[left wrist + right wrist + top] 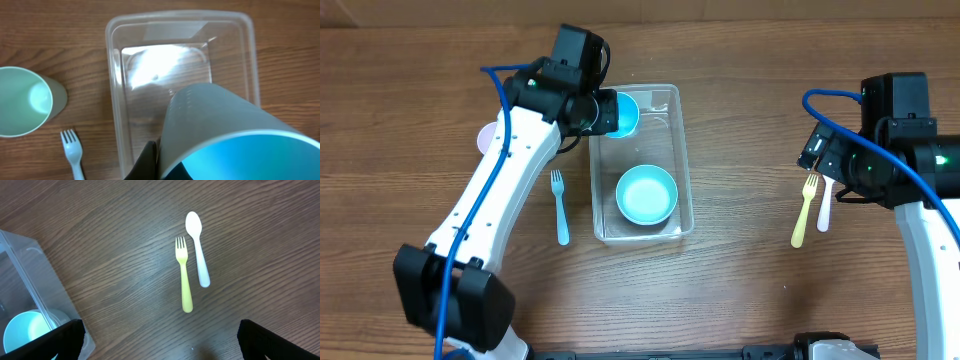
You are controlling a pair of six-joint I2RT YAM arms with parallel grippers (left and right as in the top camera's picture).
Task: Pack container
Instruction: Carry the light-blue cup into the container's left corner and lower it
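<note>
The clear rectangular container (682,150) lies at the table's middle with a teal bowl (646,194) inside its near end. My left gripper (603,112) is shut on a teal cup (623,113) and holds it tilted over the container's far end. In the left wrist view the cup (225,125) fills the lower right, clamped at its rim by my jaws (167,165), above the container (114,100). My right gripper (820,150) is open and empty above the table, (160,347) near a yellow fork (184,275) and a white spoon (197,245).
A pale green cup (22,100) stands left of the container, hidden behind my left arm in the overhead view (484,137). A light blue fork (559,205) lies beside the container's left wall. The yellow fork (805,210) and white spoon (825,205) lie at the right.
</note>
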